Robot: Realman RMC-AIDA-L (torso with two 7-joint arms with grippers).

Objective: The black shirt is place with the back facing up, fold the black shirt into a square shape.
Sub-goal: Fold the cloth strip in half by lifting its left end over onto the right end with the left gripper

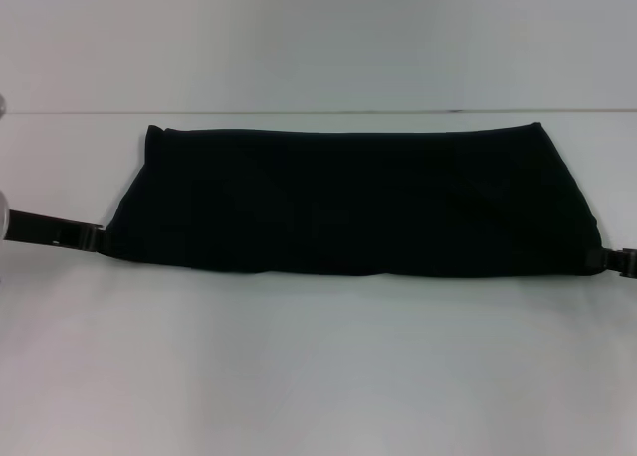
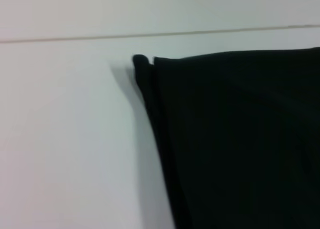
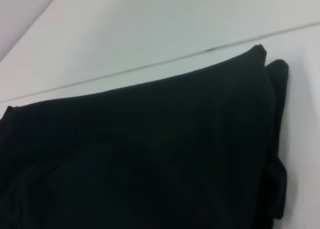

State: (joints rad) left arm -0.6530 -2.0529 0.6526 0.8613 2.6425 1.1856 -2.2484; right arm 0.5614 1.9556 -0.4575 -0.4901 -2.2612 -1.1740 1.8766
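The black shirt (image 1: 348, 202) is folded into a long wide band across the white table (image 1: 299, 376), plain side up, no print showing. Its near edge is stretched between my two grippers and casts a shadow beneath. My left gripper (image 1: 100, 240) pinches the near left corner, and my right gripper (image 1: 603, 260) pinches the near right corner. The left wrist view shows the shirt's far left corner with stacked layers (image 2: 240, 139). In the right wrist view the cloth (image 3: 150, 154) fills most of the picture, its far right corner folded over. Neither wrist view shows fingers.
A thin seam (image 1: 318, 111) runs across the table just behind the shirt's far edge. Bare white table surface lies in front of the shirt and on both sides of it.
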